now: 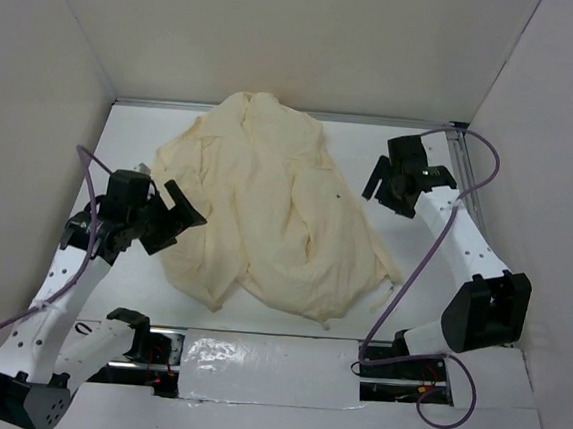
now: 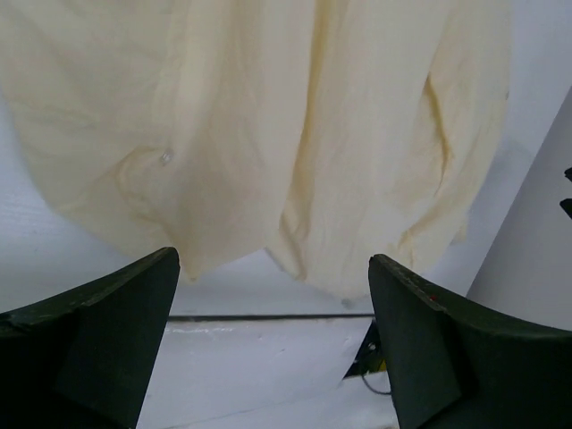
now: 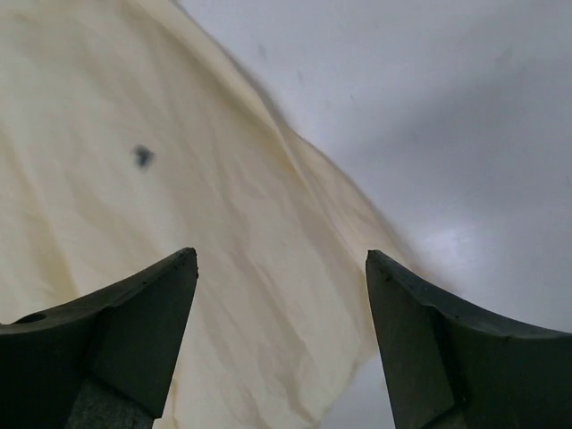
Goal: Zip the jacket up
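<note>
Big white tabletop [image 1: 138, 136] has the wrinkly, pale cream-yellow fabric jacket [image 1: 267, 213] slumped in a heap mid-table, and I can't make out any zipper. The black left gripper [image 1: 180, 223] hangs at its left edge, jaws spread wide and empty. The right gripper [image 1: 387, 191] is by the right edge, also spread and empty. I'd guess they're each lined up to grab a side. There's a tiny dark spot [image 3: 143, 156] on the front.

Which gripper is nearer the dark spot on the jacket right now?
Right. The right gripper is just off the right edge of the jacket, close beside the dark spot. The left gripper is at the opposite edge, across the fabric.
</note>
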Motion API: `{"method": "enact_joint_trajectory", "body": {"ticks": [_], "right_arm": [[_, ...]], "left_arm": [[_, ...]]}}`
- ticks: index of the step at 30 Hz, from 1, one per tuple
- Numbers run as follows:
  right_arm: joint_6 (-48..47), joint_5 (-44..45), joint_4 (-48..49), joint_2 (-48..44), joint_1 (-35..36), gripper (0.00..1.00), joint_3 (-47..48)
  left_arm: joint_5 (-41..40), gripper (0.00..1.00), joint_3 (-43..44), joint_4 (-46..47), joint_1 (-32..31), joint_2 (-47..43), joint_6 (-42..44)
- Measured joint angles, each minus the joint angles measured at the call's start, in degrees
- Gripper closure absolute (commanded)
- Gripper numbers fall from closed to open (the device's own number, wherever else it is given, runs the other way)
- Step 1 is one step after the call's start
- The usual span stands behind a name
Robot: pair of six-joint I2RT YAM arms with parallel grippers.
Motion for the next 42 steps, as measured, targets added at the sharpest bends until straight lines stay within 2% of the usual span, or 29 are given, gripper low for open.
{"method": "enact_joint_trajectory", "body": {"ticks": [1,3,6,12,19,21,24,25,27,28,29,30,31,32,33,34,35,36,42], "right_arm": [[-1.1,-0.3,0.6,0.6,0.1,0.17,2.2],[-4.0,-1.6,2.9,2.9,0.5,0.07,6.7],[-8.3,-4.6,5.4,10.2,1.2,0.07,14.6],[-14.7,-7.5,6.4,32.3,3.2,0.06,34.1],[-18.4,-11.8,4.0,52.8,4.9,0.06,56.0],[-18.5,-13.4,4.2,56.0,5.1,0.06,59.5],[-17.9,-15.2,4.4,57.6,5.4,0.07,59.8],[-17.6,-15.5,4.5,58.1,5.5,0.08,59.8],[-17.0,-15.9,4.7,59.1,5.5,0.16,60.1],[-16.6,-16.1,4.7,59.5,5.5,0.20,60.2],[-16.1,-16.4,4.9,60.0,5.5,0.28,60.4],[-15.8,-16.8,5.1,60.3,5.5,0.31,60.6],[-15.3,-17.0,5.3,60.7,5.5,0.35,60.7],[-14.8,-17.3,5.5,61.0,5.4,0.49,60.8],[-14.3,-17.5,5.8,61.3,5.4,0.57,61.0],[-13.7,-17.9,6.0,61.7,5.2,0.66,61.2],[-13.0,-18.2,6.2,62.2,5.0,0.87,61.9],[-12.0,-18.5,6.7,62.7,4.9,1.00,62.4],[-7.3,-21.0,10.4,63.0,2.0,1.00,62.9]], "left_arm": [[-0.6,0.01,1.3,0.9,0.0,1.5,-0.1],[-1.9,0.01,4.3,2.6,0.5,6.3,-0.1],[-3.3,0.01,9.3,5.7,2.7,16.1,0.9],[-5.1,0.01,21.4,9.4,9.5,37.2,7.0],[-10.4,0.01,38.8,12.5,13.6,60.0,15.4],[-10.1,0.01,42.8,14.2,14.1,65.7,18.4],[-8.4,0.01,47.4,15.1,14.3,73.2,22.3],[-7.6,0.07,48.5,15.2,14.3,75.1,22.9],[-6.0,0.23,50.0,15.6,14.3,78.4,24.5],[-5.3,0.42,50.3,15.8,14.3,79.3,25.1],[-4.3,0.53,50.3,16.4,14.3,80.0,25.5],[-3.4,0.62,50.3,16.7,14.3,80.6,26.6],[-2.3,0.79,50.3,17.4,14.4,80.7,27.0],[-1.3,0.87,50.3,18.1,14.4,80.8,27.4],[-0.3,0.96,50.7,18.7,14.4,81.0,28.1],[0.7,1.00,51.4,19.0,14.4,81.5,28.5],[1.5,1.00,52.3,19.4,14.4,82.2,28.6],[2.4,1.00,53.6,19.8,14.4,83.2,28.7],[7.7,1.00,64.6,22.1,13.7,91.3,29.8]]}}
